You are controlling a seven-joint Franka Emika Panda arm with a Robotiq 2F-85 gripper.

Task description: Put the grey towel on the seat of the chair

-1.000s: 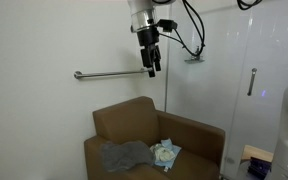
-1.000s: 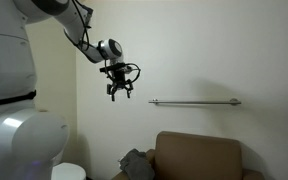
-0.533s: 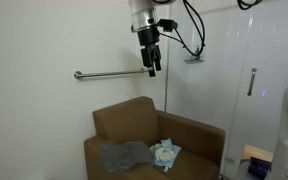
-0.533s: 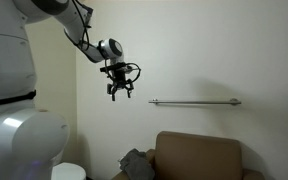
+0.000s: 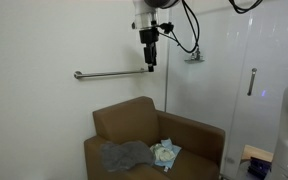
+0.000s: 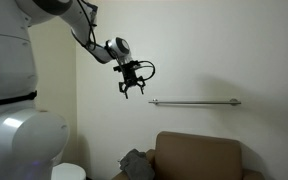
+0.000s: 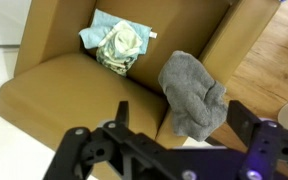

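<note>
White, glossy rounded arm (image 6: 46,10) — black gripper (image 6: 132,91) at its tip, black looping cables (image 5: 197,25) trailing.

Plain cream wall (image 5: 34,40), evenly lit. Metal rail (image 5: 109,73) fixed level across it, seen in both exterior views. Below the rail, a brown chair (image 5: 134,125) with wide padded arms. To one side, a pale panel (image 5: 234,110) with an upright handle (image 5: 252,80). Small shelf (image 5: 193,58) high on the wall nearby. In the wrist view, wood floor (image 7: 272,60) beside the chair.
</note>
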